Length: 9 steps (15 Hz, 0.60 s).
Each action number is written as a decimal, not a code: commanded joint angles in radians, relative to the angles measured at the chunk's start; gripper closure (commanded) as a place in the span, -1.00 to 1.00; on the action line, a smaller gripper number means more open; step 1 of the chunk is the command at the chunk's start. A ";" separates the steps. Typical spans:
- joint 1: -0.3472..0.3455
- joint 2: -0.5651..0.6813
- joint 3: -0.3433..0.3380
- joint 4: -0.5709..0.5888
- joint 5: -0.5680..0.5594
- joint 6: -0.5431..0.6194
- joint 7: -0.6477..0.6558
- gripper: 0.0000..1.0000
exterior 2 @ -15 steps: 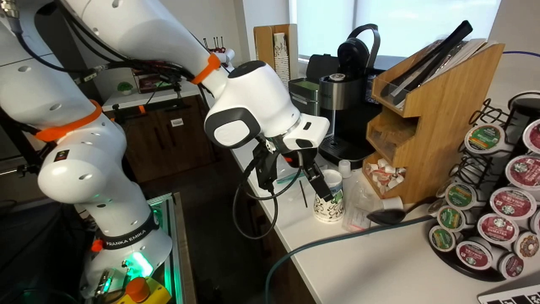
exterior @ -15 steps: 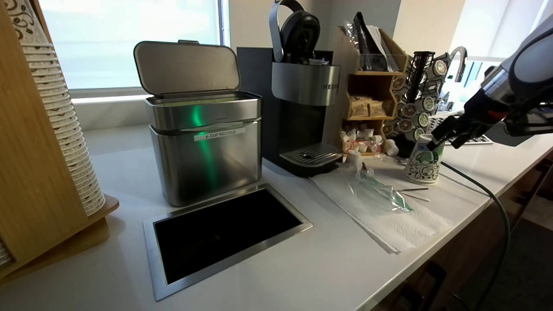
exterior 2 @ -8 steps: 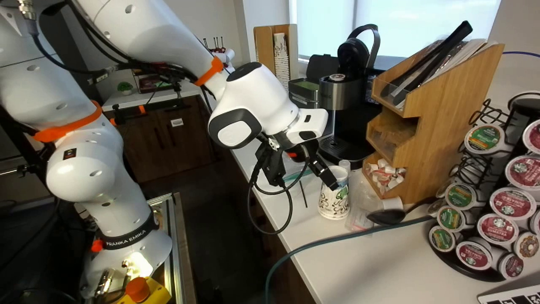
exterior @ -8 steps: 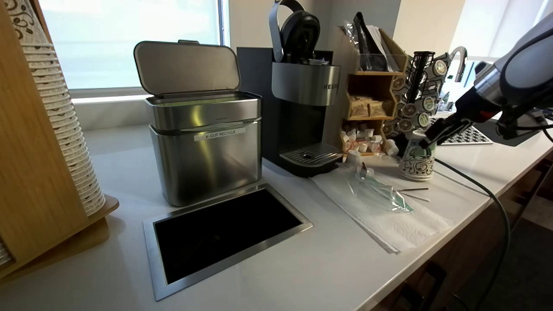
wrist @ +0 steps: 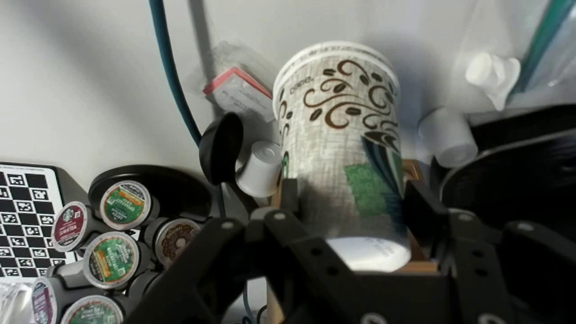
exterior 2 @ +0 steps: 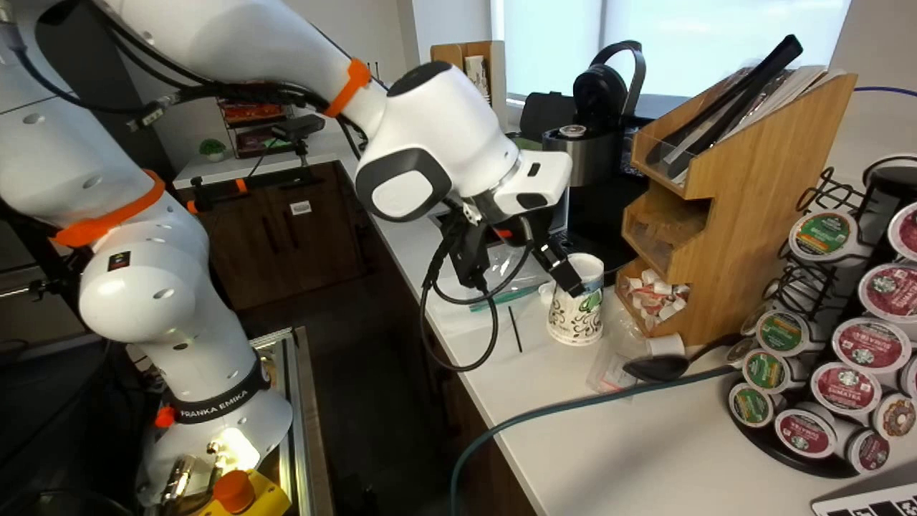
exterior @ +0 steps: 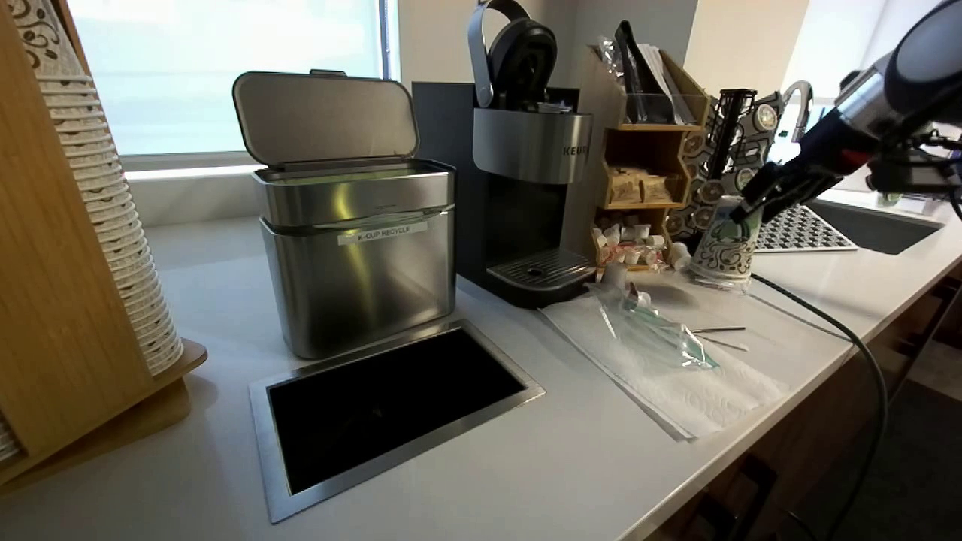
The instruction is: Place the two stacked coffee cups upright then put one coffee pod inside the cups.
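Grasping seems done: stacked whitish paper cups with dark scroll print (wrist: 337, 103) are clamped in black two-finger gripper (wrist: 353, 198), mouth-down over white bench (exterior 2: 609, 459), inward of robot-side edge. Pending: cups to be turned upright; white tapered plastic pod (exterior 2: 666, 345), farther inward, to be inserted.

Wrist view: gripper (wrist: 353, 197) low, fingers (wrist: 289, 195) clamped on either side of two stacked coffee cups (wrist: 339, 108). Doubled rims toward the top of the view, white base lowest. Wall pale, brown scrolls and beans, one green patch. Left of the cups: red-edged packet (wrist: 243, 92), black spoon (wrist: 220, 150), small white cup (wrist: 258, 171); spoon and white cup overlap, contact unclear. Teal hose (wrist: 166, 58) runs down to the spoon's edge. Lower left: coffee pods (wrist: 112, 260), printed lids, near a black round base (wrist: 155, 180); checkered board (wrist: 27, 220) farther left. Right: another white cup (wrist: 445, 135), tilted.
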 commanded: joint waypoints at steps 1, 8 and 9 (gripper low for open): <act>0.027 -0.202 -0.070 0.058 0.086 -0.272 -0.013 0.28; -0.072 -0.344 -0.104 0.125 0.323 -0.566 -0.007 0.28; -0.070 -0.343 -0.127 0.119 0.371 -0.565 -0.020 0.28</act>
